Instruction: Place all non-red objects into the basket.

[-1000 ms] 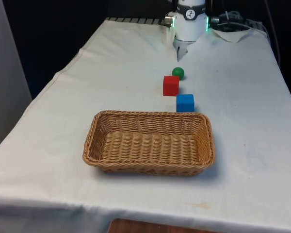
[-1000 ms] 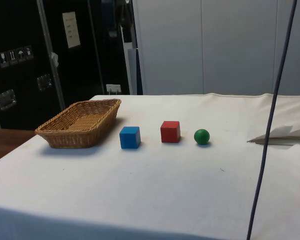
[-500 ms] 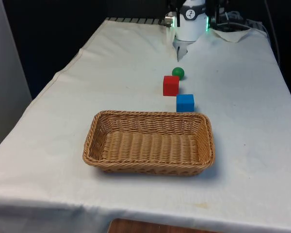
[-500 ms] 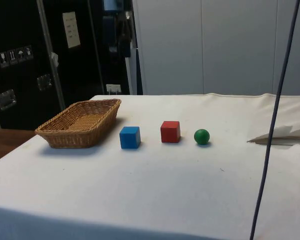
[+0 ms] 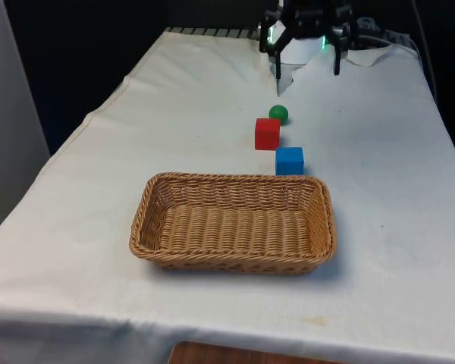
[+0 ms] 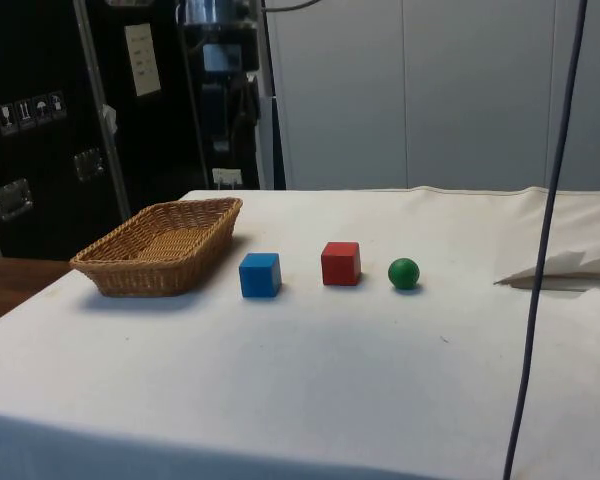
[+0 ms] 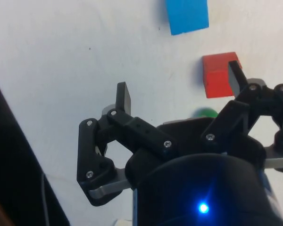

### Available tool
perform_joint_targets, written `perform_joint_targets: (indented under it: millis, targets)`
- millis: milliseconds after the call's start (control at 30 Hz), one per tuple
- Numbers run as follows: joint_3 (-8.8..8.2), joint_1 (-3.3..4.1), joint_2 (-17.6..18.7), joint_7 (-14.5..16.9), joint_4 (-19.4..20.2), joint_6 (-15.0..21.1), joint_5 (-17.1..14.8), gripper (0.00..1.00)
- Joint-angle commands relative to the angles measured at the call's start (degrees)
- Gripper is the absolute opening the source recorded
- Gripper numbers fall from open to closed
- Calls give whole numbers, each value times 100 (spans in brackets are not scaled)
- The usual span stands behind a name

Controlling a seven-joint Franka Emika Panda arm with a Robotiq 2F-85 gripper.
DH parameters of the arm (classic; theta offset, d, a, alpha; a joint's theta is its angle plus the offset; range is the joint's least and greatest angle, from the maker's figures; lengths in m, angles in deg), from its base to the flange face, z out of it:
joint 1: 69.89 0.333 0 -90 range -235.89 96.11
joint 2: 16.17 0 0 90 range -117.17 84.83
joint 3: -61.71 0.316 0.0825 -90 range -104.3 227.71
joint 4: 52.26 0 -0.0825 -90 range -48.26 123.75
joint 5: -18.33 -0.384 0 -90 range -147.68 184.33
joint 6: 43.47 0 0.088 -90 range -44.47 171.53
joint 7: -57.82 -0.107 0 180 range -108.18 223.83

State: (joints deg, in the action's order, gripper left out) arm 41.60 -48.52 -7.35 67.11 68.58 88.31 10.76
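The end effector [image 5: 306, 67] hangs with fingers spread wide, gripping nothing. Nearest it on the table [image 5: 98, 182] lies the blue cube [image 5: 289, 161], and farthest the green ball.

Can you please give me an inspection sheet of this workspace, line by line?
Surface: table under a white cloth, lightly creased.
Job's things: wicker basket holds nothing; blue cube, red cube and green ball lie in a row on the cloth beyond it, none in the basket.
Clutter: crumpled white sheet at the table's far end.
End effector: open, holding nothing, high above the table, nearest the blue cube.
Cables: one dark cable hangs across the side view.
Surroundings: dark cabinets and a pale wall behind.
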Motion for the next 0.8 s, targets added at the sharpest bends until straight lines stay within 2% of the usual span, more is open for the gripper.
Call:
perform_joint_targets:
  millis: [0, 67, 100, 333, 367, 433, 633, 767]
  targets:
    - [6, 0, 52, 17, 34, 132, -17, 100]
    - [6, 0, 63, 0, 6, 69, 0, 100]
    - [6, 6, 115, 0, 52, 212, 0, 100]
    - [46, 0, 355, 11, 160, 573, -34, 100]
    - [34, 0, 344, 0, 138, 498, 0, 100]
    - [63, 6, 407, 0, 172, 630, -40, 100]
    - [92, 0, 493, -23, 149, 619, -11, 100]
    - [120, -17, 521, 23, 212, 739, -97, 100]
